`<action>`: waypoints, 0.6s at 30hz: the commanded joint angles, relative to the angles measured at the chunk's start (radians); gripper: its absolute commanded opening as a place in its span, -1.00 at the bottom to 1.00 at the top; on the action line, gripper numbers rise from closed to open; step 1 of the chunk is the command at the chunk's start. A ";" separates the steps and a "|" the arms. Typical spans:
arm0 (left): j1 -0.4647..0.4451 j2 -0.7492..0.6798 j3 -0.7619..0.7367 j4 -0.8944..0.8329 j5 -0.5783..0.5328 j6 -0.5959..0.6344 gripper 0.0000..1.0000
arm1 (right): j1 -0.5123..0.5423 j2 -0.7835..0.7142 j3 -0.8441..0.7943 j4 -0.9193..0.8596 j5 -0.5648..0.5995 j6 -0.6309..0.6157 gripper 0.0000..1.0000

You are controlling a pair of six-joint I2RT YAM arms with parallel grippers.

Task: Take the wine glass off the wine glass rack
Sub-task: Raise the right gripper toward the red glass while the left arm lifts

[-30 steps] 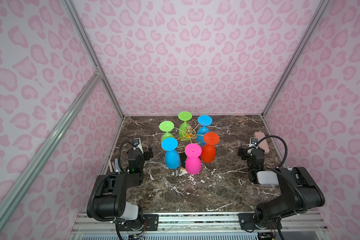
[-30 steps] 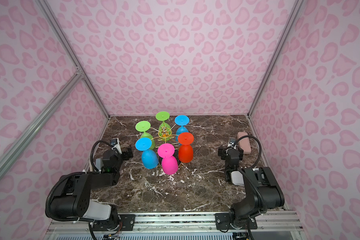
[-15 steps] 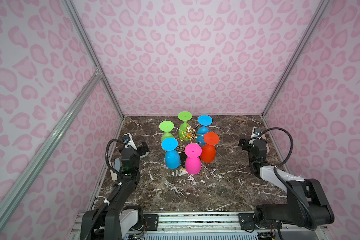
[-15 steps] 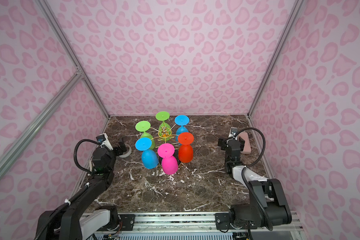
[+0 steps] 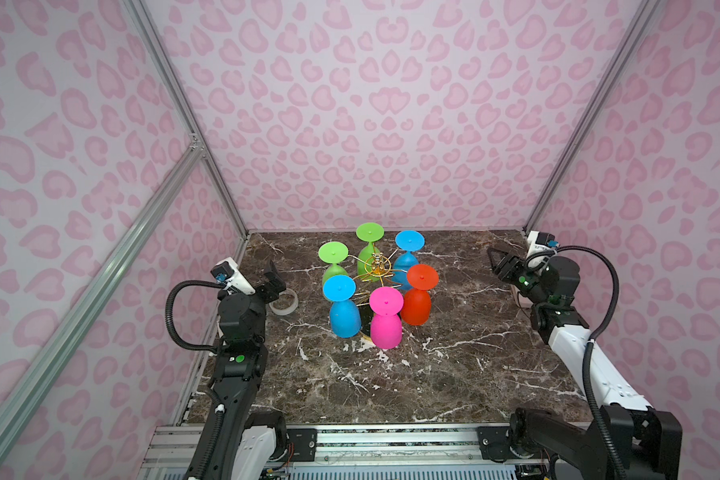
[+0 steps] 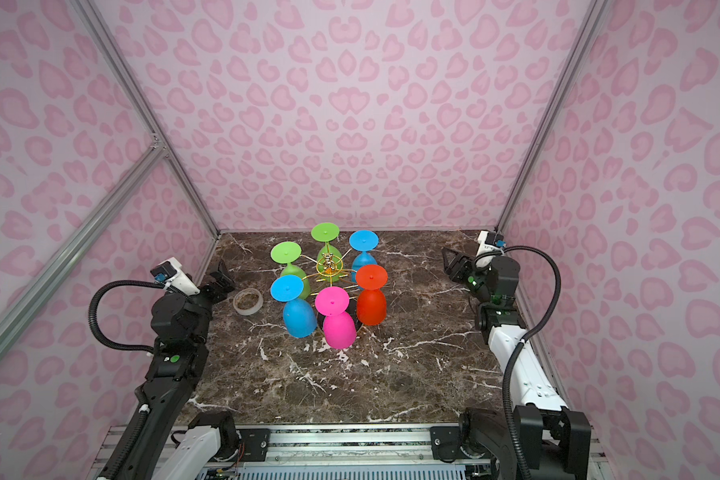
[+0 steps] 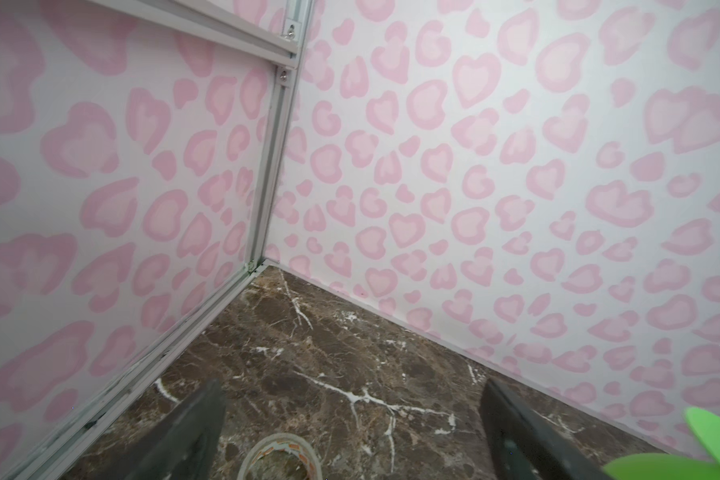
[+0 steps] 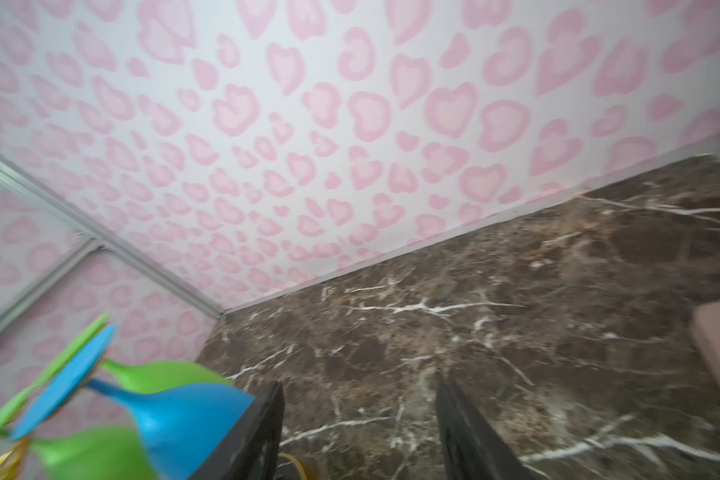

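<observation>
The right gripper (image 5: 494,262), jaws parted and empty, hangs well apart from the wine glass rack (image 5: 376,266) and should take the nearest, red wine glass (image 5: 416,306) squarely, probably by its bowl.

Table (image 5: 454,374): dark brown marble look, white veins, smooth, slight sheen.
Rack (image 5: 376,266): thin gold wire, shiny metal.
Glasses (image 5: 385,328): opaque coloured plastic look, matt.
Tape (image 5: 283,302): translucent, glossy.
Walls (image 5: 371,124): pink print, matt.
Rails (image 5: 165,70): bare silvery metal, satin.
My fingers (image 7: 184,440): black, matt, plastic by their look.
</observation>
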 commanded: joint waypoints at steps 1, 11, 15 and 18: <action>0.001 0.006 0.075 -0.062 0.105 -0.045 0.94 | 0.029 -0.011 0.048 -0.133 -0.260 0.083 0.16; 0.001 0.019 0.240 -0.081 0.320 -0.088 0.94 | 0.173 -0.080 0.142 -0.329 -0.269 0.199 0.10; 0.001 0.042 0.239 -0.063 0.365 -0.121 0.94 | 0.180 -0.080 0.113 -0.269 -0.323 0.298 0.01; 0.001 0.058 0.246 -0.057 0.397 -0.138 0.94 | 0.204 -0.069 0.110 -0.242 -0.346 0.346 -0.06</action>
